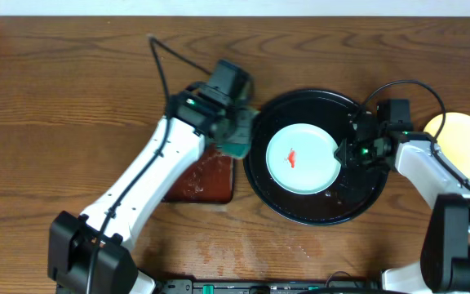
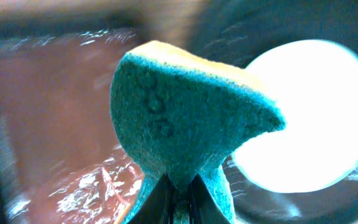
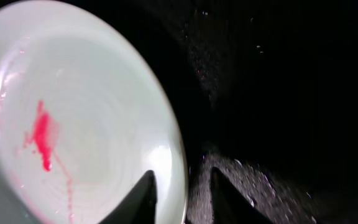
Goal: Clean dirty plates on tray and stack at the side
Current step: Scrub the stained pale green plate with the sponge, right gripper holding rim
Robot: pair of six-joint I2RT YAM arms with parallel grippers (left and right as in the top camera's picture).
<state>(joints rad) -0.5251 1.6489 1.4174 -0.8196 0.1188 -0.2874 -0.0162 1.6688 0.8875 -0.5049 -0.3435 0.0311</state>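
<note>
Right of table centre, smeared white plate (image 1: 300, 158) sits on black tray (image 1: 317, 211). Right gripper (image 1: 343, 153) fingers spread astride its rim; left gripper (image 1: 239, 140) pinches teal sponge (image 2: 185, 118) near tray's left rim. Risk: ungripped plate skids on wet tray when scrubbed.

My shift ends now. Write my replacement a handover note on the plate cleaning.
Left claw: shut on the sponge, at the left rim of the tray.
Right claw: straddles the right rim of the white plate; clamped or not, unclear.
White plate lies on the tray, red smear unwiped.
Pale yellow plate sits off the tray at right, looks clean.
To do: wipe the white plate, stack it on the yellow one. No third plate in view.
</note>
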